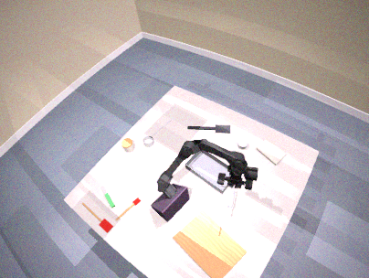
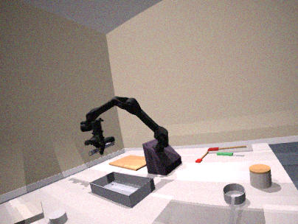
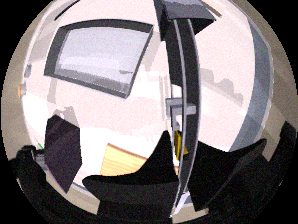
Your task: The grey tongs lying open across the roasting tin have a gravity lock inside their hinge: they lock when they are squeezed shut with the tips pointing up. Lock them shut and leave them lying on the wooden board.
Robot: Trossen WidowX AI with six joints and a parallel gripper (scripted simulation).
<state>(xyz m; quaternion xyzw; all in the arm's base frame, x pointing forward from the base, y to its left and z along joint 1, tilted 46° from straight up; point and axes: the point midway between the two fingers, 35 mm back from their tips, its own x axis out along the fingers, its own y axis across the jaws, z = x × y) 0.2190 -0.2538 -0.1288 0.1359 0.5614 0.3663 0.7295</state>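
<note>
From the top we see the gripper raised between the roasting tin and the right-hand edge of the table; the wooden board lies toward the bottom edge. In the exterior view we find the tongs in the air, off both tin and board, toward the table's left edge. From the wrist we see the fingers clamped on the tongs, whose arms run close together toward the picture's top.
</note>
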